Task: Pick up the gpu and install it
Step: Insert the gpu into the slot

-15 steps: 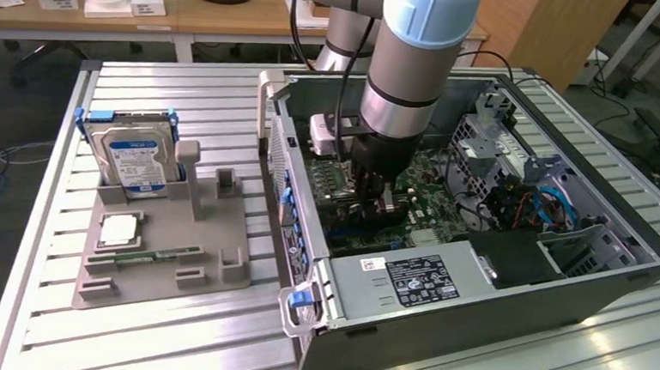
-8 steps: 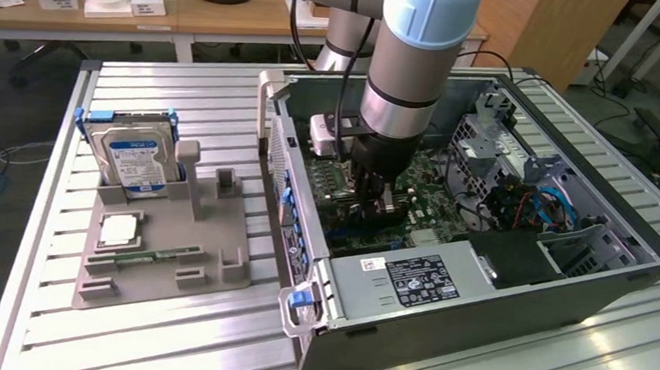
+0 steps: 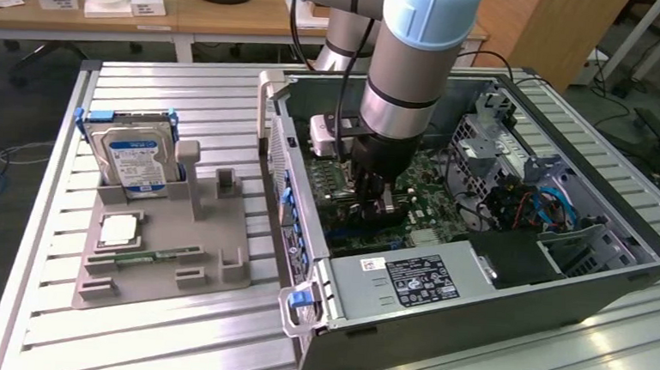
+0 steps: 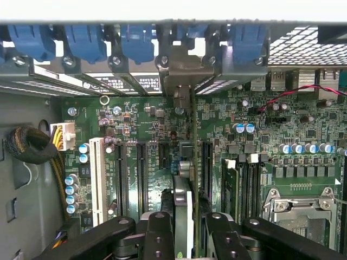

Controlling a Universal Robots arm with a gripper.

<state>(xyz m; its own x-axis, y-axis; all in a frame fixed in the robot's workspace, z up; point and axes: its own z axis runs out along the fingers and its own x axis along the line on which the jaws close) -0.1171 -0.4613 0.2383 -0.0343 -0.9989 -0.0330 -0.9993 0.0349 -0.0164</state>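
- The robot arm's black gripper is lowered inside the open grey metal computer case.
- Its fingers pinch the thin, dark green-black gpu card, held edge-on between them.
- Directly beneath the gripper, the card stands upright over the green motherboard, its pale metal end bracket at the case's rear wall.

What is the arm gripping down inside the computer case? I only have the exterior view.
Observer: The wrist view shows the gpu edge-on, clamped between the jaws.
Operator: Where is its far end?
Observer: Its end bracket sits against the case's rear wall, between the blue latches.
Operator: Any free slot nearby?
Observer: Yes, a long white slot on the motherboard stands empty.
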